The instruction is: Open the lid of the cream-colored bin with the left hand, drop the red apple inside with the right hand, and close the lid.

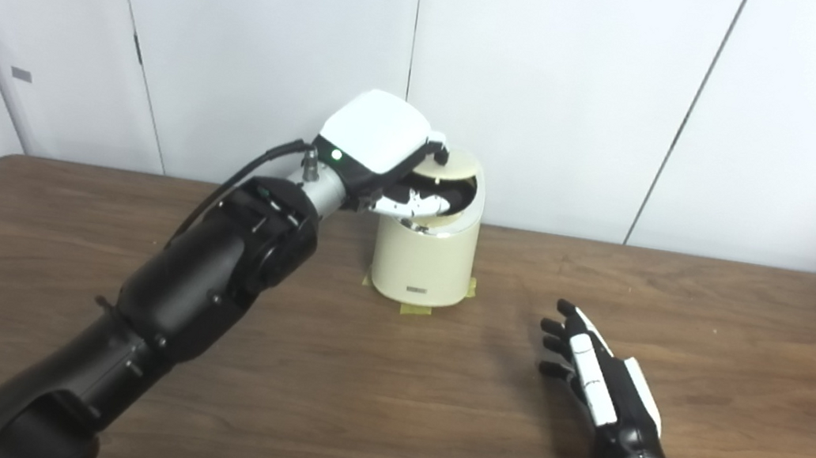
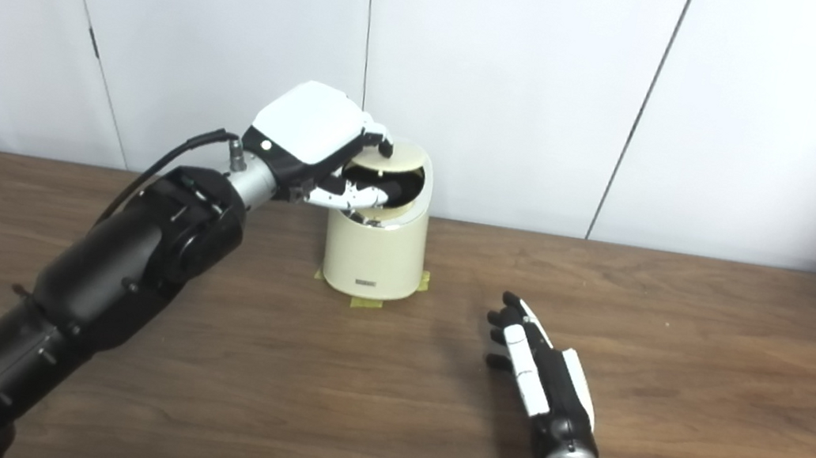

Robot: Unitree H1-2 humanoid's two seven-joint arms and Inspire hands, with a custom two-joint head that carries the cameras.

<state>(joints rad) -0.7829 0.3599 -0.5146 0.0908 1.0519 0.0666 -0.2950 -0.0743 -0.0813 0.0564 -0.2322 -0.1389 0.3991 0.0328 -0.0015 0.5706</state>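
Reaching in from the left edge, the left arm [image 1: 210, 273] is extended across the wooden table [image 1: 381, 417] to the cream-colored bin [image 1: 426, 259]. The left hand [image 1: 380, 141] is held at the top of the bin, with its fingers [image 1: 420, 203] laid across the dark opening and another fingertip hooked over the lid [image 1: 457, 164], which is seen tilted up toward the wall side. The lid is thus gripped or propped by this hand, though the exact contact is partly hidden by the white back of the hand. The bin is stood near the far edge of the table, close to the white wall panels [image 1: 556, 82], and is fixed by strips of yellowish tape [image 1: 414, 310] at its base. The red apple cannot be made out in either view. Further right, well apart from the bin, the right hand [image 2: 529, 362] is rested low over the table with its fingers spread and extended, and nothing is held in it.
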